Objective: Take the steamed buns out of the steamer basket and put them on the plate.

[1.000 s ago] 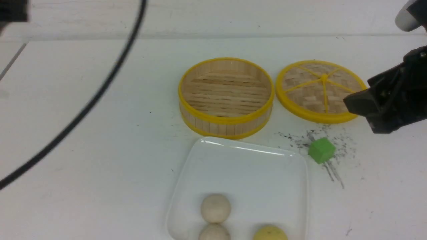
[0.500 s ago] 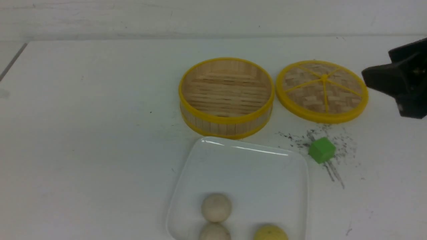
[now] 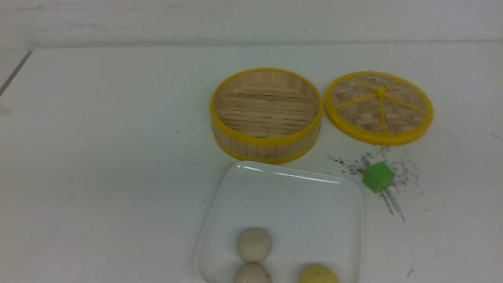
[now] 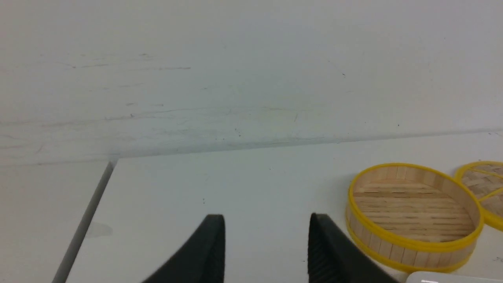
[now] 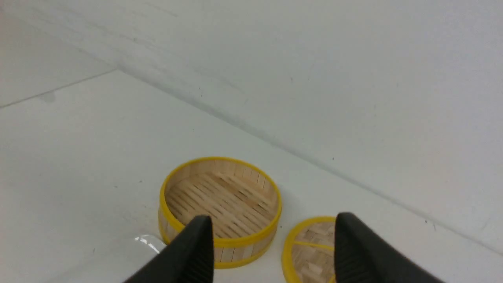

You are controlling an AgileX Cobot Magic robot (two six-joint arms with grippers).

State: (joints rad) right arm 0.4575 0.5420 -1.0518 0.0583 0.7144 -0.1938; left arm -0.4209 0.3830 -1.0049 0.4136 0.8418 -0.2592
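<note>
Steamed buns [image 3: 254, 245], three small smooth balls, two off-white and touching plus one pale yellow ball [image 3: 318, 275] apart to their right, lie on the near part of the large glossy white square plate [image 3: 290, 192]. The round bamboo-slat steamer basket [image 3: 267, 141] with yellow rims stands just behind the plate, its floor bare. Left gripper [image 4: 267, 220] and right gripper [image 5: 274, 220] each hold their black fingers spread, pinching nothing.

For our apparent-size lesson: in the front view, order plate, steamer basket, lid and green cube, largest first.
1. plate, partly cropped.
2. steamer basket.
3. lid.
4. green cube.
</note>
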